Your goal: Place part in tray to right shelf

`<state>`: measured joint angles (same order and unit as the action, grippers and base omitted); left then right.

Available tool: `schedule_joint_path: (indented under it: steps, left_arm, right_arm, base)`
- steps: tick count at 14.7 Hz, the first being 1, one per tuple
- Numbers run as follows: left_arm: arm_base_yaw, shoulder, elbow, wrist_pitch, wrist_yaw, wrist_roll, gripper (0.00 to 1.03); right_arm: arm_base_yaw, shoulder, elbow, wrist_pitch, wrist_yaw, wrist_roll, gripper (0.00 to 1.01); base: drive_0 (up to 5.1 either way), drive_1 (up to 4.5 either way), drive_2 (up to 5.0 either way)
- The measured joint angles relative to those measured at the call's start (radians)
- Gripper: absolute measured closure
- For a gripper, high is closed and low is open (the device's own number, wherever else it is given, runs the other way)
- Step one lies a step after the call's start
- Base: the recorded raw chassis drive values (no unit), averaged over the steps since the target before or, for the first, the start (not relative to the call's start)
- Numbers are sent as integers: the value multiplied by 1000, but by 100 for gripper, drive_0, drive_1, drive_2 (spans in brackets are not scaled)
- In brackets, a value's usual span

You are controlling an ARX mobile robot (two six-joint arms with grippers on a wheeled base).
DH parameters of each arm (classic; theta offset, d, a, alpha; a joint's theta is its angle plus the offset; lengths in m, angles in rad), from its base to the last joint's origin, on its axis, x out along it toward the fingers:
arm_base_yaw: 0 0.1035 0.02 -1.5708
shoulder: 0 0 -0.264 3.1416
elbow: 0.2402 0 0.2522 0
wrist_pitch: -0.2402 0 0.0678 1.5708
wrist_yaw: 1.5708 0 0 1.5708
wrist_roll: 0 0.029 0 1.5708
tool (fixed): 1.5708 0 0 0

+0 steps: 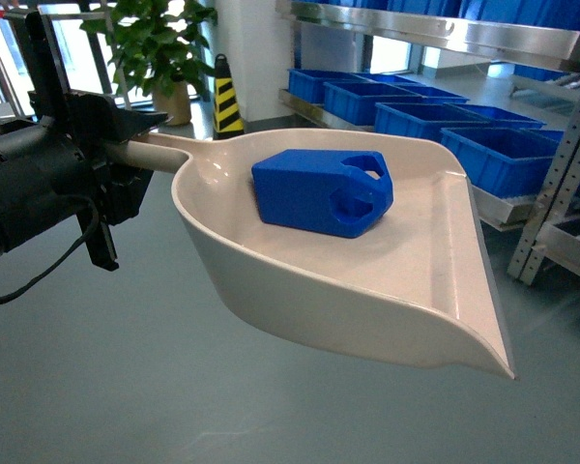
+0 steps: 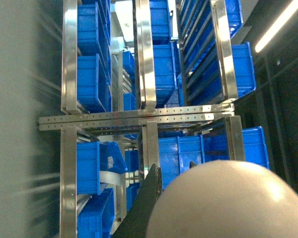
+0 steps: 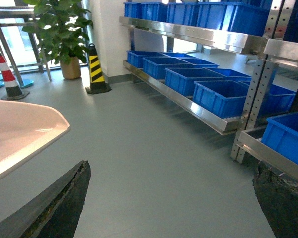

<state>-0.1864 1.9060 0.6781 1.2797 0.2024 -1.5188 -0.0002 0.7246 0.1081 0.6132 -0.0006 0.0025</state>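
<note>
The part [image 1: 321, 191] lies in the tray [image 1: 435, 290], tapered end toward three o'clock, where the right shelf [image 1: 445, 34] stands. The left gripper [image 1: 126, 159] grasps the handle at nine o'clock. Left wrist: only racks and tray underside. Right wrist: the right gripper [image 3: 171, 208] hangs spread, empty.

A rounded cream tray [image 2: 223, 203] fills the lower right, right against the camera. Just beside it on the left, one dark gripper finger [image 2: 146, 198] lies along its curved edge. Beyond the finger stand steel shelf frames [image 2: 139, 119] stacked with blue crates [image 2: 164, 64], seen rotated sideways. The far left is blurred grey.
</note>
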Motion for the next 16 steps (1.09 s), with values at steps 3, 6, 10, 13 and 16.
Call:
schedule_joint_path:
  steps: [3,6,10,13,16]
  left_arm:
    - [0,0,0,0,0,0,90]
    - [-1,0,0,0,1,0,90]
    - [1,0,0,0,0,0,90]
    - [0,0,0,0,0,0,90]
    - [2,0,0,0,-2,0,90]
  right_arm:
    - [0,0,0,0,0,0,3]
    - [0,0,0,0,0,0,3]
    - [0,0,0,0,0,0,3]
    - [0,0,0,0,0,0,3]
    - [0,0,0,0,0,0,3]
  base:
    - [-157,-157,-157]
    - [-165,-165,-165]
    - [-165,-165,-165]
    - [-154,-154,-154]
    - [-172,-172,-172]
